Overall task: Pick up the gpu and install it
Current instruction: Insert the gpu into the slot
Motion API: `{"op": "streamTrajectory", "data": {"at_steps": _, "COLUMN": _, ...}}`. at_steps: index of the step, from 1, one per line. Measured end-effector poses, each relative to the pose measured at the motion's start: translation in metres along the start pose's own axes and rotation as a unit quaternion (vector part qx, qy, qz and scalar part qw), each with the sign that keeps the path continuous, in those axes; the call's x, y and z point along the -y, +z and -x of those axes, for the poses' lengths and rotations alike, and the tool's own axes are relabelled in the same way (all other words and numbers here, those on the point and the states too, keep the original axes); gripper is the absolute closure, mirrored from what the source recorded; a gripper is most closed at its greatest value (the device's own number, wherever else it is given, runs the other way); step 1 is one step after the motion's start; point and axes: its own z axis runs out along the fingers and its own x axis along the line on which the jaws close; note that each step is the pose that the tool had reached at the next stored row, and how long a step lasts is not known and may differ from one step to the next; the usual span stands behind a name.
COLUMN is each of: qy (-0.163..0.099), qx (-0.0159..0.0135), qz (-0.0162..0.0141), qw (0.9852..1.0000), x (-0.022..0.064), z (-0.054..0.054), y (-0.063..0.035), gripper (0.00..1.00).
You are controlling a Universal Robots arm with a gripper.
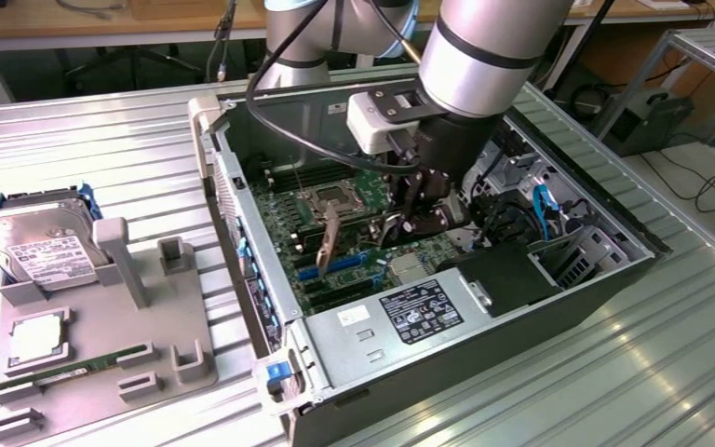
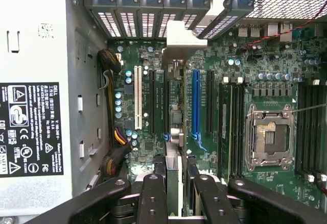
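Gpu (image 2: 174, 132), a thin dark card seen edge-on with a pale silver bracket at its far end, sits clamped between the black claw's (image 2: 174, 165) narrow-set fingers (image 2: 153, 193) inside the open black computer case (image 1: 606, 279). Its bracket nearly meets the perforated rear slot grille (image 2: 148, 22) ahead of the claw. A long blue expansion slot (image 2: 195, 101) runs just beside the card, black slots on the other side. The grey power supply box (image 2: 30, 81) walls one flank; the silver processor socket (image 2: 269, 134) lies well apart.

open case top (image 1: 370, 93), cables (image 1: 506, 219) and drive cage (image 1: 581, 256) crowding fingers (image 2: 153, 198)
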Motion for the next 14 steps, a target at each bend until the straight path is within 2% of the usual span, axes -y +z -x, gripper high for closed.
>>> {"op": "streamTrajectory", "data": {"at_steps": 14, "qy": 0.000, "qx": 0.0000, "qz": 0.0000, "qw": 1.0000, "x": -0.0006, "z": 0.014, "y": 0.0032, "gripper": 0.74}}
